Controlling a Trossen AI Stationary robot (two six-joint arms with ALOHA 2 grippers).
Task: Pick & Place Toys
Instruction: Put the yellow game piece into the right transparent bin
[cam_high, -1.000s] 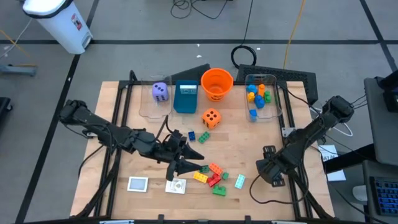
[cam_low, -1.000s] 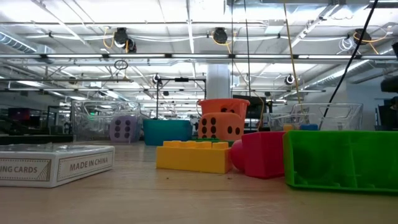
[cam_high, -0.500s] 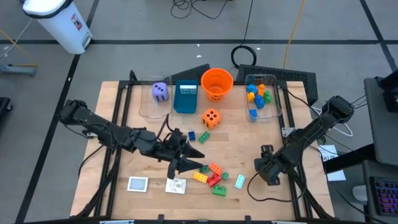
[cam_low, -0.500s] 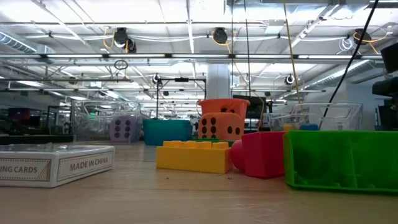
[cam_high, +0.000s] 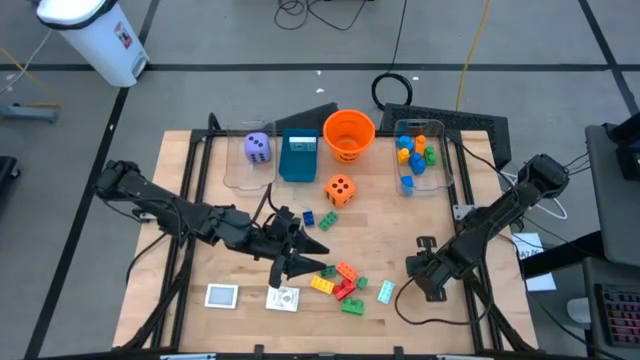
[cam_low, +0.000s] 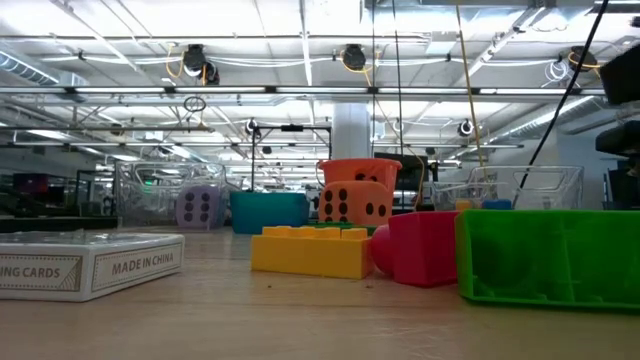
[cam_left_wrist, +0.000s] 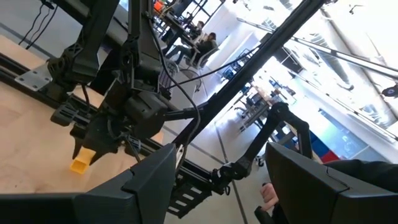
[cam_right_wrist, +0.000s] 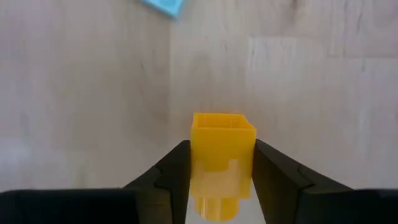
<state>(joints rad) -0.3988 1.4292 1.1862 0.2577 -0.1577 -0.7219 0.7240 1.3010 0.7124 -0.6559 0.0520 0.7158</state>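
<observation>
- On the wooden table (cam_high: 400, 225) seen from above, the orange bucket (cam_high: 348, 134) stands at the far edge between a teal box (cam_high: 298, 157) and a clear bin (cam_high: 420, 155) that already holds several bricks. The orange die (cam_high: 340, 190) lies just in front of the bucket, and the purple die (cam_high: 257, 146) sits in a second clear bin (cam_high: 250, 160) beyond the teal box.
- In the same view the brick pile (cam_high: 342, 281) lies well in front of the bucket, with two white cards (cam_high: 222, 296) to its left. The left gripper (cam_high: 318, 263) hangs just beside that pile; the right gripper (cam_high: 418, 279) is low on the pile's other side.
- At table height, a card box (cam_low: 90, 263), a yellow brick (cam_low: 312, 250) and a green brick (cam_low: 545, 258) fill the foreground, with the bucket and orange die behind them.
- From the left wrist, its own fingers (cam_left_wrist: 149, 180) stand spread with nothing between them; across the table the other arm carries a small yellow piece.
- From the right wrist, the fingers (cam_right_wrist: 174, 171) pinch a yellow cube brick (cam_right_wrist: 222, 149) on both sides, just above the bare wood.
- The step in hand looks like the pick. The next move probably calls for a lift, then a carry toward the left gripper.
</observation>
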